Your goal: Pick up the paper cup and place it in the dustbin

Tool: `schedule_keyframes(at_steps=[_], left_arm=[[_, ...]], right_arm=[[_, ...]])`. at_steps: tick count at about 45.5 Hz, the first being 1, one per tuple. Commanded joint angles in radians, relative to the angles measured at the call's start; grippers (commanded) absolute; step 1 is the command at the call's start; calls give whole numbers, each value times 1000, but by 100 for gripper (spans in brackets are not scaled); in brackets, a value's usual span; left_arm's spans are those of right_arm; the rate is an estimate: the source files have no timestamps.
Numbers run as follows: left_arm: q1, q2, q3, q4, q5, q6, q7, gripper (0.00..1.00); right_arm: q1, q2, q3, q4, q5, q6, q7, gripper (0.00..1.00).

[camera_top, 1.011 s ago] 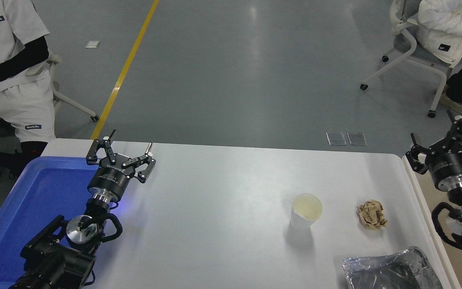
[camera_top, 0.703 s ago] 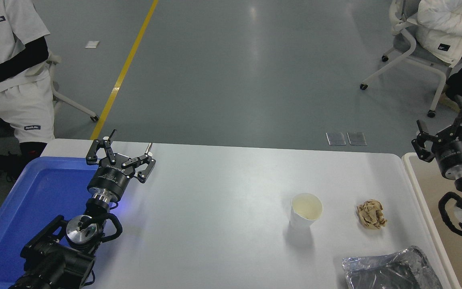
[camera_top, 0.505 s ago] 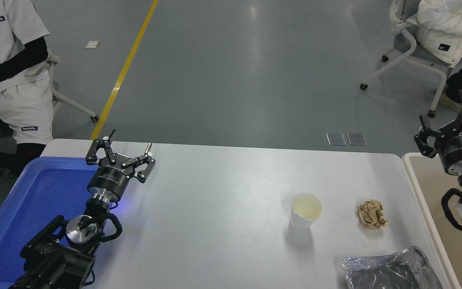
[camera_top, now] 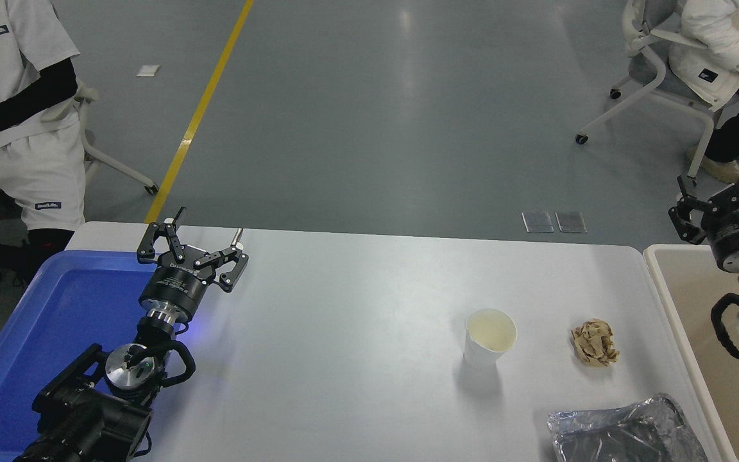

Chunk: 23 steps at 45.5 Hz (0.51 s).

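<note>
Standing upright on the white table (camera_top: 356,308), the paper cup (camera_top: 489,337) shows its cream inside and rolled rim, right of the table's middle, with nothing touching it. A crumpled brown paper ball (camera_top: 594,343) lies near it on the right, apart from the cup. A crinkled silver foil tray (camera_top: 626,431) sits at the table's near right corner, closer to the camera than both. The dustbin (camera_top: 664,282), a beige tub with a pale thick rim, stands just beside the table's right edge, only partly in the picture.

The right gripper (camera_top: 722,196) hangs above the dustbin's far end at the picture's right edge, well apart from the cup; its fingers are spread and hold nothing, though the outer one is partly cut off by the frame. The left gripper (camera_top: 191,247) sits at the table's left side, over the far right corner of a blue tray (camera_top: 36,333), fingers likewise released and empty.

A person in white shorts and a white top with black sleeves sits beyond the table's far left corner. Another person in a white jacket sits on a wheeled chair (camera_top: 652,83) at the top right. A yellow line (camera_top: 199,112) runs across the grey floor.
</note>
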Motion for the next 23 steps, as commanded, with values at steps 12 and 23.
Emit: schedule_keyframes(at_steps=[12,23], left_arm=[[0,0,0,0,0,0,0,99],[0,0,0,0,0,0,0,99]], right_arm=[[-12,-10,4,-1,0,3,0,100],[-14,-129,-101,-4,0,0,0,100]])
